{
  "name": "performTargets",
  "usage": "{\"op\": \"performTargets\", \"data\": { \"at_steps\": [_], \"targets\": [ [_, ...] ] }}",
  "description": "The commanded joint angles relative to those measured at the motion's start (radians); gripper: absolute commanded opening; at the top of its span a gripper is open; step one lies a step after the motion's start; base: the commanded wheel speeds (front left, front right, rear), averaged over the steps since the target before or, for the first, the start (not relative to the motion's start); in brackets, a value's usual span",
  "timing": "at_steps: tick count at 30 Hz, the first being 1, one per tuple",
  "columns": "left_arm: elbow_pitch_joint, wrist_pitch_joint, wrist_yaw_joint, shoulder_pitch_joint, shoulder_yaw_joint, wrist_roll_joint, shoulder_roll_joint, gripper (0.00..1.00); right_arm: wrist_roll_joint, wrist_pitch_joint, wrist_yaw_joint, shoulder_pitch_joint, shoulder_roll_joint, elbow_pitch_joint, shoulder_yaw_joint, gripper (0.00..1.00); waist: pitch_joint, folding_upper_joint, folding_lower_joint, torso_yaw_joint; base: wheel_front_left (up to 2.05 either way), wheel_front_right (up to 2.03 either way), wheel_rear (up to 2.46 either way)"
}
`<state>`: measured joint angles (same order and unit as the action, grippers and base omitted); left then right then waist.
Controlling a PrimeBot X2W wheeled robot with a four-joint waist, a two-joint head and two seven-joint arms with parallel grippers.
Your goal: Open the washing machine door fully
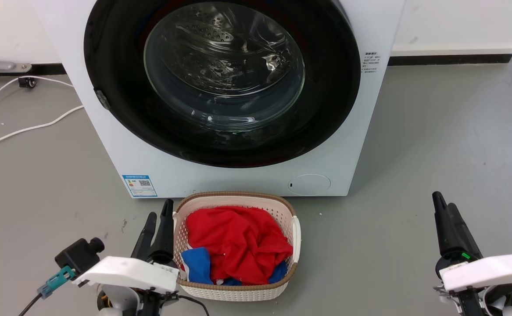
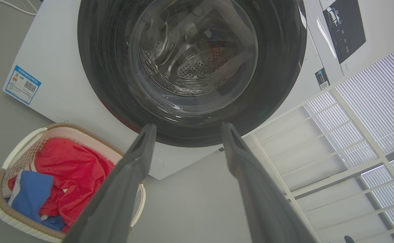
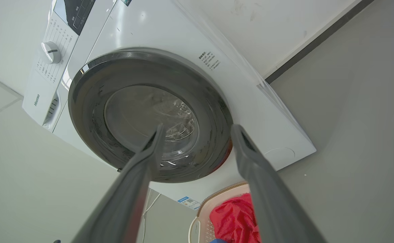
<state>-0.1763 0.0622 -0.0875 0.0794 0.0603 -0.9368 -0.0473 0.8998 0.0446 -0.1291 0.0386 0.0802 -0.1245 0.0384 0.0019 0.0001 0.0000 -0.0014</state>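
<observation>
grey floor point(image 1: 449, 140) fronts the hisense washing machine point(image 3: 251, 101), door point(image 3: 92, 111) closed; both jaws released.

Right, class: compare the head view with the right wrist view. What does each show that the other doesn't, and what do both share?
Head view: the left tool, open, standing beside the left rim of the laundry basket, which is seen whole.
Right wrist view: the control panel and the round dial above the door.
Both: the black door with its glass window, apparently shut, the white washing machine, the blue label, the round flap and the red cloth.
</observation>
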Motion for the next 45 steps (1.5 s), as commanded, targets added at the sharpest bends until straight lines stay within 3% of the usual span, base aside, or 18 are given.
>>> {"op": "performTargets", "data": {
  "at_steps": [1,8,24,45],
  "targets": [
    [0.015,0.007,0.002,0.024,0.006,0.028,-0.003,1.0,-0.028,0.004,-0.002,0.006,0.011,0.021,-0.003,1.0,0.0,-0.0001,0.0,0.0,0.0,0.0,0.0],
    [0.004,0.03,0.021,0.03,0.032,0.179,-0.011,1.0,-0.165,-0.01,-0.002,-0.003,0.015,0.052,-0.015,1.0,0.0,-0.0001,0.0,-0.001,0.0,0.0,0.0],
    [-0.02,0.077,0.052,0.051,0.09,0.414,-0.041,1.0,-0.381,-0.03,-0.002,-0.023,0.019,0.101,-0.028,1.0,-0.002,-0.0001,0.0,-0.001,0.0,0.0,0.0],
    [-0.034,0.129,0.096,0.065,0.139,0.618,-0.066,1.0,-0.594,-0.031,-0.002,-0.044,0.023,0.133,-0.042,1.0,-0.007,-0.0001,0.0,-0.001,0.0,0.0,0.0]
  ]
}}
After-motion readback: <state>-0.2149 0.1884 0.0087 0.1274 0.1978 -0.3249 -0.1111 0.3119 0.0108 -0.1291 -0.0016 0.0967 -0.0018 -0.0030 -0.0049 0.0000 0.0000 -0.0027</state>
